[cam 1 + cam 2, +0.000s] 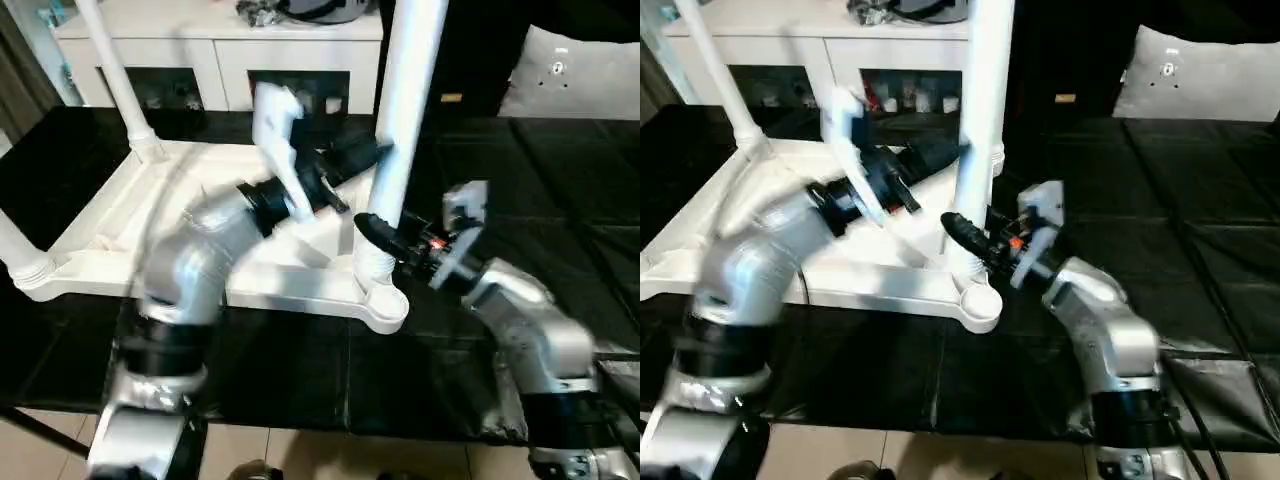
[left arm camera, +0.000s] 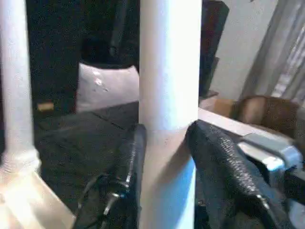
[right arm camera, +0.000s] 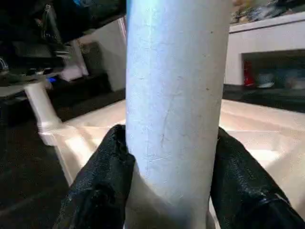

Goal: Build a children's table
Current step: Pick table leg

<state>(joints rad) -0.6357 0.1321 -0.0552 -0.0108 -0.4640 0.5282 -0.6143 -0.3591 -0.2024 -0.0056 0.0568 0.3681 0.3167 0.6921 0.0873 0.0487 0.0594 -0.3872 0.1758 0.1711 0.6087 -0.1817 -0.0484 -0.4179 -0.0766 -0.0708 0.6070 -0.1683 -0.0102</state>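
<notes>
Both claws, right claw (image 1: 372,232) low and left claw (image 1: 352,160) higher, clamp the stiff, smooth, likely slippery white plastic leg (image 1: 400,130) upright in the upturned tabletop's (image 1: 150,215) near-right corner socket (image 1: 385,300).

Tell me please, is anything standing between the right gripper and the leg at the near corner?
Nothing visible does. The right gripper already has its fingers on both sides of the leg, against its surface just above the corner socket.

The children's table (image 1: 150,215) lies upside down in front of me on the black work table (image 1: 560,190), ribbed underside up. Four white tapered legs stand upright in its corner sockets: the near right leg (image 1: 400,120), two far legs (image 1: 118,75), and the near left leg (image 1: 18,250).
</notes>
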